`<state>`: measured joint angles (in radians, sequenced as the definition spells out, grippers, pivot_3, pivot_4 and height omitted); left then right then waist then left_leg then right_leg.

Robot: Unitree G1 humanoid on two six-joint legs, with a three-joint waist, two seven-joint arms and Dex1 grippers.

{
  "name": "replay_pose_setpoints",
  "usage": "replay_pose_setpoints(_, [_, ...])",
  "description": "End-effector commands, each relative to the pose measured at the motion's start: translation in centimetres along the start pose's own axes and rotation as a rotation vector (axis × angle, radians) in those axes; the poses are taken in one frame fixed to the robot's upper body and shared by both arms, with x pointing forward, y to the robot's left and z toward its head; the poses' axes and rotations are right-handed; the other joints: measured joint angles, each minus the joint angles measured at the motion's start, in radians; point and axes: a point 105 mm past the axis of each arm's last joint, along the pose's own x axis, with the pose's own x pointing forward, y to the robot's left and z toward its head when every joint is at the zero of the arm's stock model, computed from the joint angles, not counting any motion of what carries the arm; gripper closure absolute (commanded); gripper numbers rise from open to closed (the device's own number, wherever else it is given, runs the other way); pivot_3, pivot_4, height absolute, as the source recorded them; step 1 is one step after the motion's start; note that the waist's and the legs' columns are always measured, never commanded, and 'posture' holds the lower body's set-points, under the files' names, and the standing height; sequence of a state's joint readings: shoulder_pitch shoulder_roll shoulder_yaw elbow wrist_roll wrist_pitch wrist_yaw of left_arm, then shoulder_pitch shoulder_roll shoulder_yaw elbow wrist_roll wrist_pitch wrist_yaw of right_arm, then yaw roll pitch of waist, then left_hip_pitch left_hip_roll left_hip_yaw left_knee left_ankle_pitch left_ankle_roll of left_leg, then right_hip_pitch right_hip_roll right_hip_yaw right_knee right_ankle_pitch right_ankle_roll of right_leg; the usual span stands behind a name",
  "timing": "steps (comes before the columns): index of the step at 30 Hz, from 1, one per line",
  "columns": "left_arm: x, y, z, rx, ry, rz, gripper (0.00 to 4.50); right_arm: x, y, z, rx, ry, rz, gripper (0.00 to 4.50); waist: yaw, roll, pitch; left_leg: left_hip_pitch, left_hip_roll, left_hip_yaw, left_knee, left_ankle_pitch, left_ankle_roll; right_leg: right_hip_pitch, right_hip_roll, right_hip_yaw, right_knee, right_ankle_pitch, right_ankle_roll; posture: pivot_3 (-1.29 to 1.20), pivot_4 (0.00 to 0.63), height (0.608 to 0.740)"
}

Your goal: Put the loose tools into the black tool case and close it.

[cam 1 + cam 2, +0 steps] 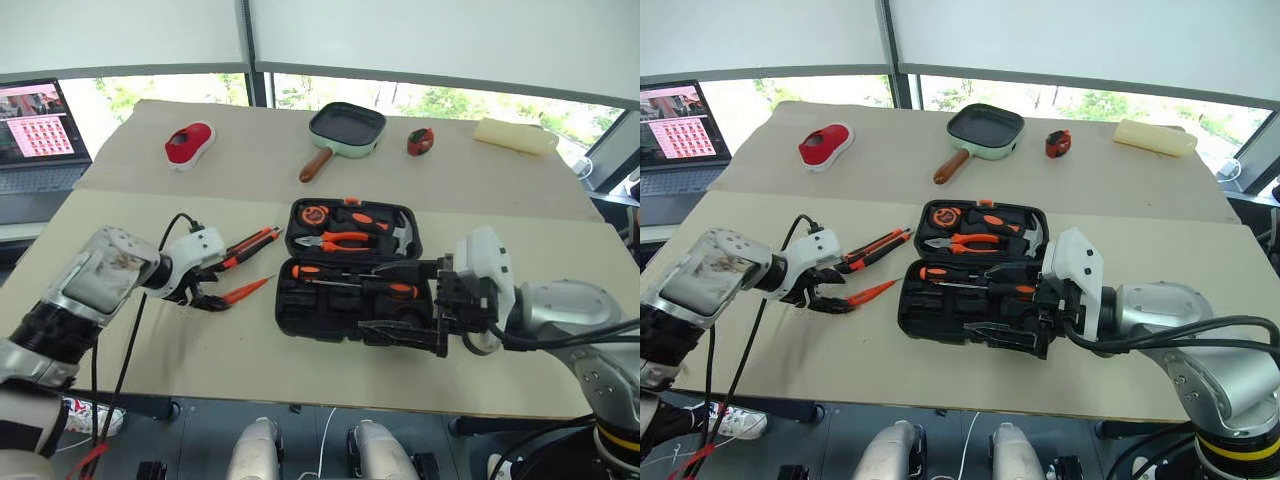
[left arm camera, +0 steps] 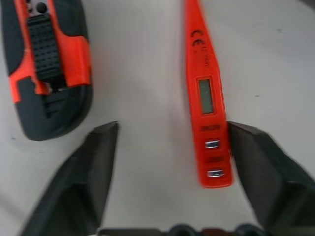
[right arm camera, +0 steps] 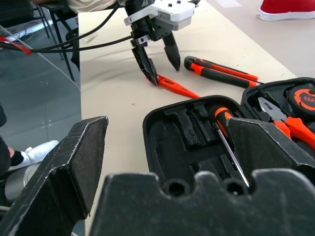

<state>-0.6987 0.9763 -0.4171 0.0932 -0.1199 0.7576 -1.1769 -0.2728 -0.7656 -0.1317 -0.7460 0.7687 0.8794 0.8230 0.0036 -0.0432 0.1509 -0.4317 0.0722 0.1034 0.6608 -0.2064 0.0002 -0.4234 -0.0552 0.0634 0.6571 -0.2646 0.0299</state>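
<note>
Left of the open black tool case [image 1: 350,270], on the worktop [image 1: 200,350], lies the slim orange tester [image 2: 206,93]; the left pincer [image 2: 172,157] straddles its blunt end, fingers apart; probably light, stiff, slippery plastic, best pinched mid-body; the right pincer [image 3: 167,142] gapes empty over the case.

Utility knife [image 2: 49,69] cut off by picture edge (left wrist view); tool case [image 1: 330,310] corner hidden behind right claw [image 1: 440,325].

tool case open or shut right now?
Open. The tool case lies flat on the table with both halves spread, pliers and a screwdriver showing in its recesses.
</note>
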Motion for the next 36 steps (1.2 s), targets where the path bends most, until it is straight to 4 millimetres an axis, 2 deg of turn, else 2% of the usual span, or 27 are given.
replay_pose_setpoints(1, [1.3,-0.9,-0.3,0.028,0.023,-0.065,2.47,-0.6,0.1,1.0,-0.055,-0.018,-0.028,0.00,0.004,0.000,0.000,0.000,-0.001,0.000,0.000,0.000,0.000,0.000,-0.001,0.000,0.000,0.000,0.000,0.00,0.150,0.740])
replay_pose_setpoints(5, [0.7,-0.8,-0.2,0.029,0.015,-0.064,3.99,-1.1,-0.1,0.7,-0.055,-0.001,-0.050,0.00,0.007,0.000,0.000,0.000,-0.001,0.000,0.000,0.000,0.000,0.001,-0.001,0.000,0.000,0.000,0.001,0.00,0.150,0.740])
replay_pose_setpoints(10, [-2.8,0.8,1.3,0.047,-0.036,0.029,4.08,-1.8,-0.4,0.3,-0.050,0.013,-0.072,0.00,0.005,0.000,0.000,0.000,-0.001,-0.002,0.000,0.000,0.000,0.000,-0.001,0.000,0.000,0.000,0.001,0.00,0.150,0.740])
replay_pose_setpoints(13, [-4.6,0.4,3.9,0.146,-0.134,0.016,4.08,-2.0,-0.4,0.1,-0.043,0.017,-0.084,0.00,0.003,-0.001,0.000,-0.001,-0.001,-0.003,0.000,0.000,0.000,0.000,0.000,0.000,0.001,0.000,0.001,0.00,0.150,0.740])
replay_pose_setpoints(16, [-5.1,-0.8,7.1,0.311,-0.249,-0.026,4.08,-2.1,-0.4,0.0,-0.044,0.023,-0.090,0.00,0.008,-0.001,0.000,-0.001,-0.001,-0.003,0.001,0.000,0.000,0.000,-0.001,0.000,0.000,0.000,0.001,0.00,0.150,0.740])
replay_pose_setpoints(18, [-4.4,-2.0,8.9,0.422,-0.297,-0.086,4.08,-2.2,-0.5,-0.1,-0.037,0.021,-0.092,0.00,0.013,-0.001,0.000,-0.001,-0.003,-0.004,0.001,0.000,0.001,0.001,-0.001,-0.001,0.000,0.000,0.002,0.00,0.150,0.740])
replay_pose_setpoints(22, [-2.2,-3.2,10.4,0.557,-0.280,-0.174,4.08,-2.3,-0.8,-0.2,-0.030,0.029,-0.100,0.00,0.010,-0.001,0.000,-0.002,-0.004,-0.005,0.003,0.001,0.001,0.002,-0.002,-0.001,0.000,0.000,0.003,0.00,0.150,0.740])
replay_pose_setpoints(26, [0.1,-4.0,12.2,0.616,-0.256,-0.262,4.08,-2.4,-1.3,-0.7,-0.013,0.043,-0.125,0.00,0.009,-0.001,0.000,-0.004,-0.004,-0.007,0.004,0.001,0.001,0.001,-0.001,-0.002,0.001,0.000,0.003,0.00,0.150,0.740])
replay_pose_setpoints(31, [2.6,-3.8,12.6,0.583,-0.178,-0.279,4.08,-2.5,-1.5,-1.0,-0.005,0.048,-0.152,0.00,0.002,-0.001,0.000,-0.006,-0.004,-0.009,0.006,0.000,0.002,0.001,-0.001,-0.002,0.000,0.000,0.003,0.00,0.150,0.740])
replay_pose_setpoints(36, [3.7,-5.2,12.4,0.564,-0.138,-0.362,4.08,-2.8,-1.4,-1.1,0.007,0.041,-0.189,0.00,-0.001,-0.001,0.000,-0.007,-0.004,-0.010,0.006,0.000,0.002,0.000,-0.001,-0.003,0.001,0.000,0.003,0.00,0.150,0.740])
